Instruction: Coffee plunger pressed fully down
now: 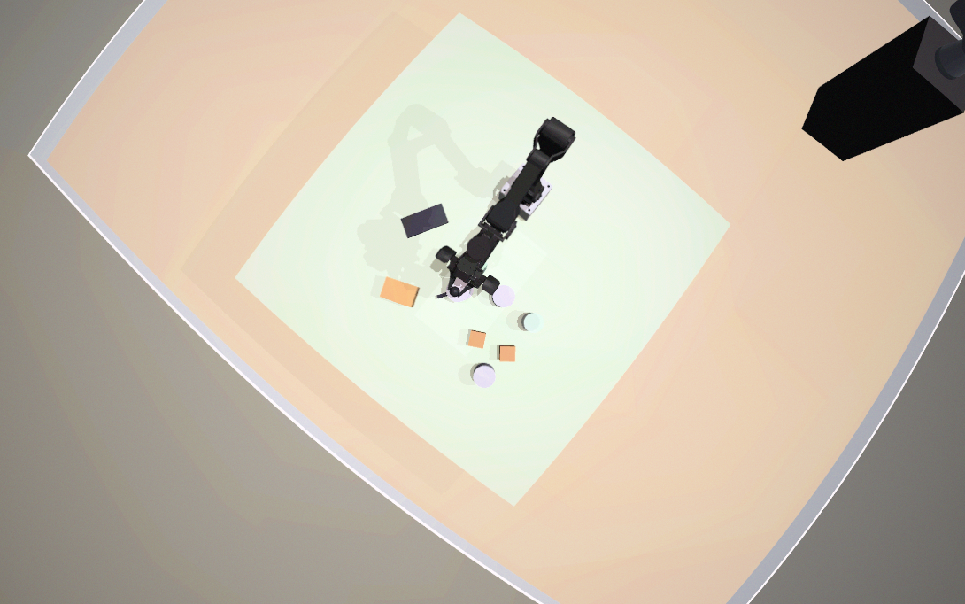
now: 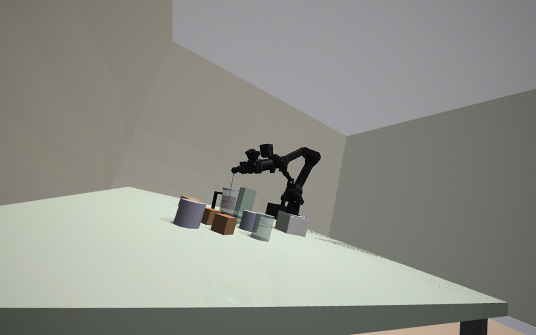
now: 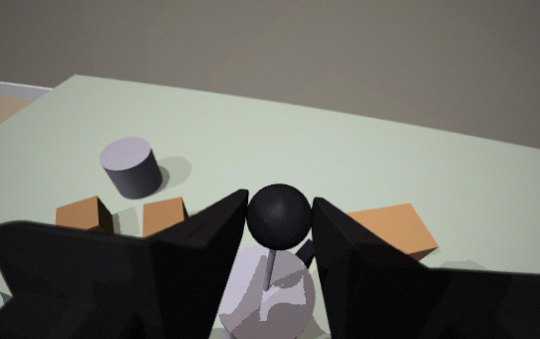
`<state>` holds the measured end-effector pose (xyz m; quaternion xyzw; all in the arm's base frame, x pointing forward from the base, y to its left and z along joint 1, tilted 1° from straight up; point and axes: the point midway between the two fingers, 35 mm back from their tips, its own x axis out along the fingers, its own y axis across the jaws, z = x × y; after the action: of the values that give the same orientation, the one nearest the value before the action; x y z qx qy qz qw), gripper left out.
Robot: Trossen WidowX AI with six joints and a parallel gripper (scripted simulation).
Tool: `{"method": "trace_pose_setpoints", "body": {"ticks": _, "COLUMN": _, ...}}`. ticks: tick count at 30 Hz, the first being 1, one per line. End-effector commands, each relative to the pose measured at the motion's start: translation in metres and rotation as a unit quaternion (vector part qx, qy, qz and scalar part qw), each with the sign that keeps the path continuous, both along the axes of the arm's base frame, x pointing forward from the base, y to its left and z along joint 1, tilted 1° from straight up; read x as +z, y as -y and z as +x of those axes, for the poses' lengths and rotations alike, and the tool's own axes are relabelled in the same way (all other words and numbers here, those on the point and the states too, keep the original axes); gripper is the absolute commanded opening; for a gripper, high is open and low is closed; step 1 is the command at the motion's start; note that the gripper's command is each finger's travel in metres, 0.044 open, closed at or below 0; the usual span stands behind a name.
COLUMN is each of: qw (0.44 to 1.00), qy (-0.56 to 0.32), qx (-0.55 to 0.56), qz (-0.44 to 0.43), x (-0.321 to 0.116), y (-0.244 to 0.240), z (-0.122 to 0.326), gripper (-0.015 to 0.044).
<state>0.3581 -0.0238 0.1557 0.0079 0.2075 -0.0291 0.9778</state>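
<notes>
The coffee press (image 2: 227, 205) (image 3: 289, 319) stands upright, a clear cylinder with a pale lilac lid and a black side handle (image 2: 214, 200) (image 1: 442, 294). Its thin plunger rod (image 2: 232, 180) (image 3: 270, 269) stands out well above the lid and ends in a black ball knob (image 1: 454, 290) (image 2: 234, 170) (image 3: 279, 221). My gripper (image 3: 280, 201) (image 2: 235, 170) is shut on the knob, one finger on each side of it, high above the lid. In the wrist view the fingers hide parts of the press's sides. From overhead the arm partly covers the press.
A lilac cylinder (image 1: 503, 296) and a tall green block (image 2: 246, 201) stand close to the press. A clear cylinder (image 1: 530, 321), two orange cubes (image 1: 476, 338) (image 1: 506, 352), another lilac cylinder (image 1: 483, 375), an orange block (image 1: 398, 291) and a dark block (image 1: 424, 220) are around it.
</notes>
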Motion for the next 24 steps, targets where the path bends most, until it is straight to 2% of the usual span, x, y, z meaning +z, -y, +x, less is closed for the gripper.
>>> {"method": "trace_pose_setpoints", "body": {"ticks": 1, "qw": 0.999, "qy": -0.033, "qx": -0.002, "qz": 0.004, "x": -0.028, "y": 0.0, "z": -0.004, "gripper": 0.0118}}
{"method": "trace_pose_setpoints", "body": {"ticks": 24, "qw": 0.999, "qy": -0.033, "qx": -0.002, "qz": 0.004, "x": -0.058, "y": 0.0, "z": 0.01, "gripper": 0.0118}}
